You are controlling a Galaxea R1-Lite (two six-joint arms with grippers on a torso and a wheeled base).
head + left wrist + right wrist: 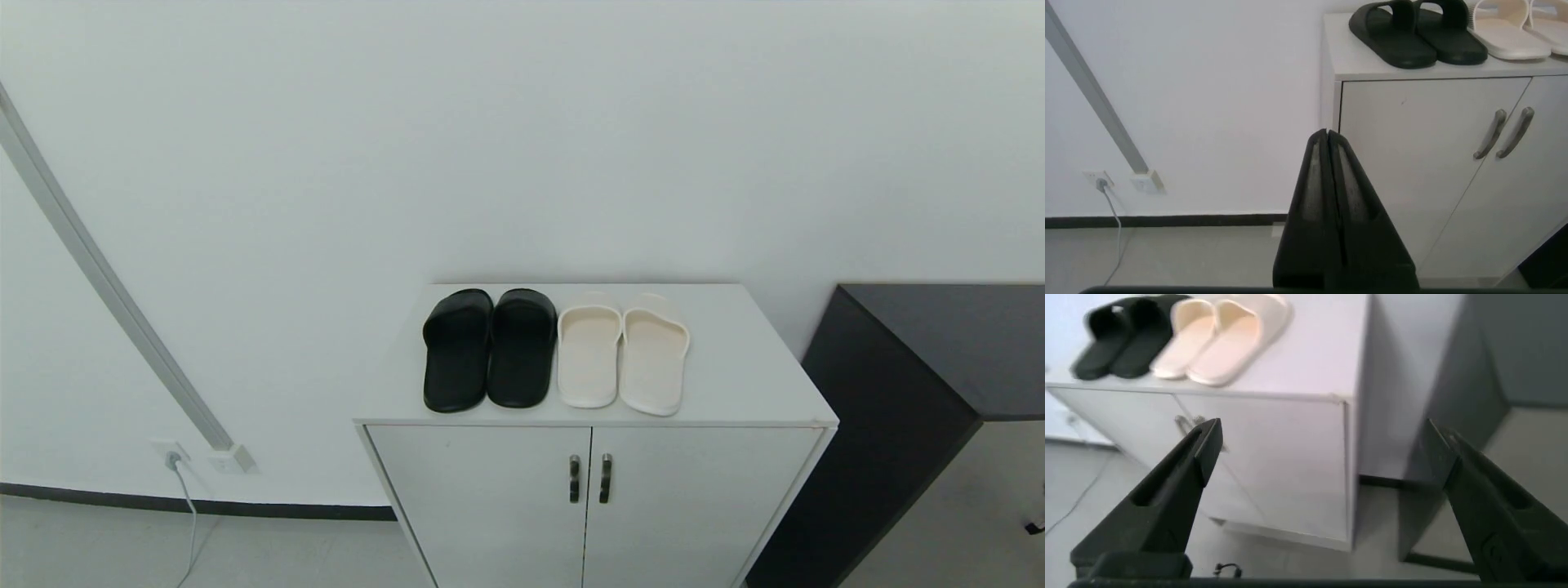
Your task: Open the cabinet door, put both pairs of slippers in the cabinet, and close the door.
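Left end effector (1328, 133) pinched; right end effector (1323, 426) splayed

You faced a plain, bare room: white wall (522, 147), cable duct (106, 278), wall socket (171, 454), grey floor (82, 547), white cabinet (751, 367).

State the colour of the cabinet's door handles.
Metallic grey; the door handles show best in the left wrist view.

Cabinet (735, 359) bottom cut off by head view's lower edge, inside hidden behind shut doors (490, 506), cream slippers (1515, 37) clipped at the left wrist view's edge, black slippers (1123, 335) blurred in right wrist view.
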